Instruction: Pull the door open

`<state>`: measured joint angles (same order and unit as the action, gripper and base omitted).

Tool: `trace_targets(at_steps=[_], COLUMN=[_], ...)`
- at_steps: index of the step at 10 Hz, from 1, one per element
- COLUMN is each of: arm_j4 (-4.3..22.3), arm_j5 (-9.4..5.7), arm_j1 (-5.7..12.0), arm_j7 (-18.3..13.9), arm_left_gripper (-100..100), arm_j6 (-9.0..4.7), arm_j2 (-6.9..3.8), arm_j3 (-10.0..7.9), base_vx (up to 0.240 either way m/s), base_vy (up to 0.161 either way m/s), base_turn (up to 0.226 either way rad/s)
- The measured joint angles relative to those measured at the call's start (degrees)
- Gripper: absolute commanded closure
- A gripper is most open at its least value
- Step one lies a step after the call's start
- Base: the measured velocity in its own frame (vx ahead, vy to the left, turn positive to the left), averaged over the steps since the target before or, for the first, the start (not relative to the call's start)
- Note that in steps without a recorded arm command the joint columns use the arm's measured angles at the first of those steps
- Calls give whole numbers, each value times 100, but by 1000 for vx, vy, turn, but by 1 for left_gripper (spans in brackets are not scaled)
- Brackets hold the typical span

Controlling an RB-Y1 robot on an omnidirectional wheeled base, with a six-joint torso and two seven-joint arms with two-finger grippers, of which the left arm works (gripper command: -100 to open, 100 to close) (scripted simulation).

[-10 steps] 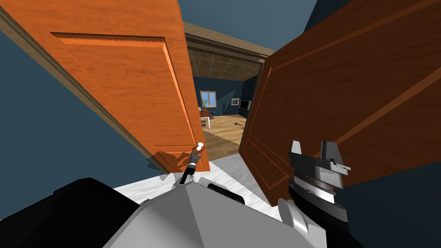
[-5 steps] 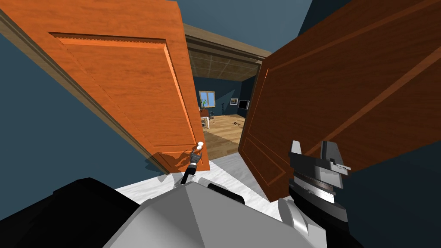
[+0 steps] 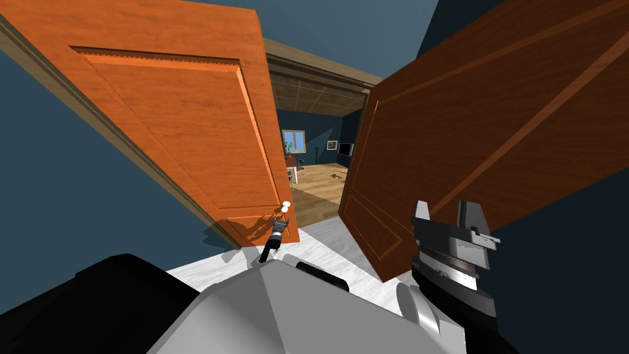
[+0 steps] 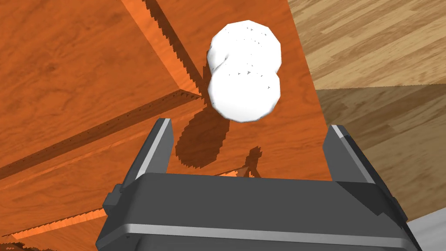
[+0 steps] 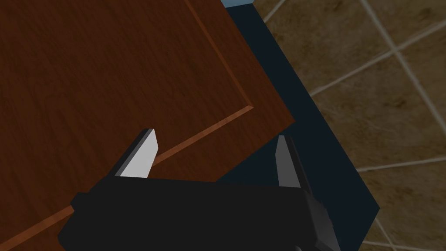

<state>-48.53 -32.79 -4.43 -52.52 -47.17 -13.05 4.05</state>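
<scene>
**Door point(image 3: 184, 123), orange, standing partly open on your left**

The door has a white knob point(image 4: 244, 72) near its free edge. Your left gripper point(image 4: 250, 127) points at the knob with its fingers apart. The knob sits just past the finger tips and is not held. Your right gripper point(image 5: 215, 136) is up beside the brown door point(image 3: 491, 123), and its fingers are apart too, holding nothing. The floor point(image 3: 332, 243) under you is white. Between the two doors you see a wood floor point(image 3: 319, 184), blue walls point(image 3: 320, 132) and a small window point(image 3: 297, 140).
</scene>
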Motion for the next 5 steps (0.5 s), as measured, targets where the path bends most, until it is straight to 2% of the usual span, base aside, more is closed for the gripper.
trace_targets(at_steps=[5], arm_j4=[-76], arm_j5=[-288], arm_j1=[5], arm_j7=[-676], arm_left_gripper=[-100], arm_j6=[4], arm_j2=[62], arm_j3=[109], base_vx=[-54], base_vy=[13], base_turn=[-45])
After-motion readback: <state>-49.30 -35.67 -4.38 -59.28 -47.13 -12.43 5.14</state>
